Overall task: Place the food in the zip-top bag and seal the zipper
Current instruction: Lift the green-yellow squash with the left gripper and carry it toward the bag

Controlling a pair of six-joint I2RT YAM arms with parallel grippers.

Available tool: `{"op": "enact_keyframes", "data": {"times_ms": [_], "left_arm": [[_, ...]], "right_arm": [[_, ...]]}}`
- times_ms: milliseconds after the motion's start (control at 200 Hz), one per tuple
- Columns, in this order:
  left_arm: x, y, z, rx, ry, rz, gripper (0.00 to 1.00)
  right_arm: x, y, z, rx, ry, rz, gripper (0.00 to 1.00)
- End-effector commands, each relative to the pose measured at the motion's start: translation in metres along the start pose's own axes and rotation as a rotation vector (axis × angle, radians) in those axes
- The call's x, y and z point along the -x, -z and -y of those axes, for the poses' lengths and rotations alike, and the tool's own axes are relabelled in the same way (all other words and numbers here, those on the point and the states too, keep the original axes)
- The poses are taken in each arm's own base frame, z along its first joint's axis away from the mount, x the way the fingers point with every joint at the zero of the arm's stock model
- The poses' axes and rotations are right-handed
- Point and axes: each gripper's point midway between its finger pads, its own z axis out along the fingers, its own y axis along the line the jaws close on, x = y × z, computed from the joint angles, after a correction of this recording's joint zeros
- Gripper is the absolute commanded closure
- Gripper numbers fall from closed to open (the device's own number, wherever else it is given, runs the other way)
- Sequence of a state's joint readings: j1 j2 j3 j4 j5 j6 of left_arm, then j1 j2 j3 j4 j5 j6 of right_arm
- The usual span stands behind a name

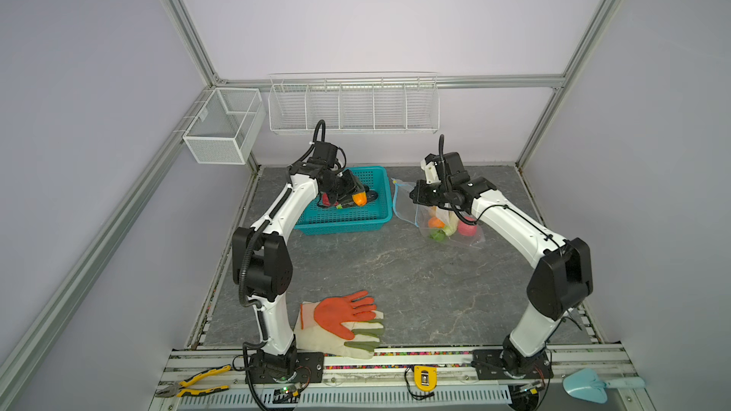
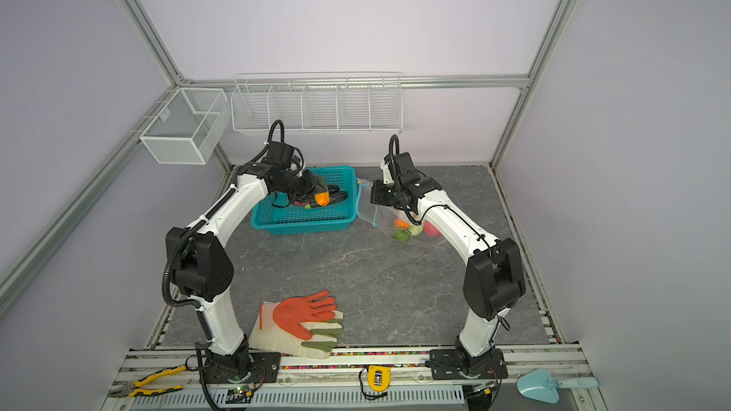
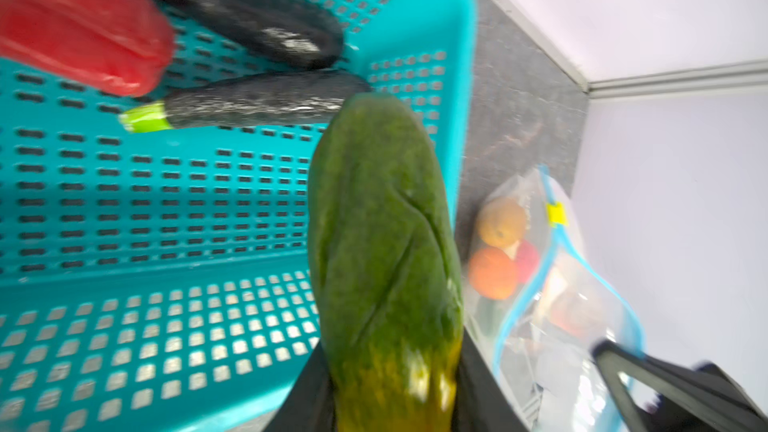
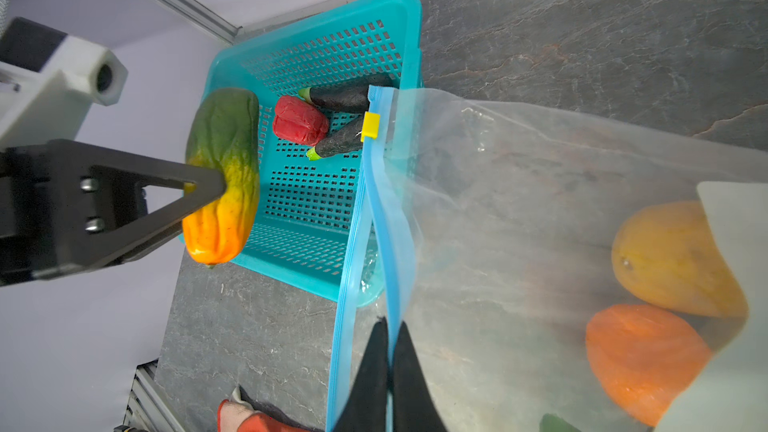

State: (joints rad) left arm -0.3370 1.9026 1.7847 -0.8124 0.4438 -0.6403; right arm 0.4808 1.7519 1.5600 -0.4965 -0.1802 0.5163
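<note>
Green-and-orange papaya (image 3: 382,222) sits clamped in my left gripper (image 3: 392,405), over the basket (image 4: 409,31). Now my right gripper (image 4: 390,328) pinches the zipper (image 4: 376,209) tight, holding the bag (image 4: 519,209) up just beside. Mouth's gap I can't quite judge: too narrow, and the papaya snags the lip or drags the strip from my pinch.

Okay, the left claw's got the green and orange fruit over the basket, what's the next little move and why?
Probably swing the left claw sideways to the mouth of the bag. It grips the fruit above the basket, while the right claw pinches the blue zipper strip, holding the mouth open.
</note>
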Motion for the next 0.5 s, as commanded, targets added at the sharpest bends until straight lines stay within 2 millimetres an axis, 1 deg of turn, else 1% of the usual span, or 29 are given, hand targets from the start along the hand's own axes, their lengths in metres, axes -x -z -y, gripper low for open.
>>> {"op": "enact_keyframes", "data": {"times_ms": [0,150,280,495], "left_arm": [[-0.007,0.016,0.041,-0.093,-0.049,0.006,0.64],[-0.017,0.016,0.068,-0.157,-0.074,-0.003,0.64],[-0.029,0.008,0.091,-0.211,-0.099,-0.03,0.64],[-0.046,-0.005,0.114,-0.235,-0.126,-0.065,0.65]], "right_arm": [[0.004,0.003,-0.008,0.014,0.01,0.014,0.93],[0.003,0.005,-0.009,0.017,0.011,0.016,0.93],[0.004,0.007,-0.009,0.021,0.012,0.027,0.93],[0.005,0.014,-0.011,0.022,0.015,0.037,0.93]]}}
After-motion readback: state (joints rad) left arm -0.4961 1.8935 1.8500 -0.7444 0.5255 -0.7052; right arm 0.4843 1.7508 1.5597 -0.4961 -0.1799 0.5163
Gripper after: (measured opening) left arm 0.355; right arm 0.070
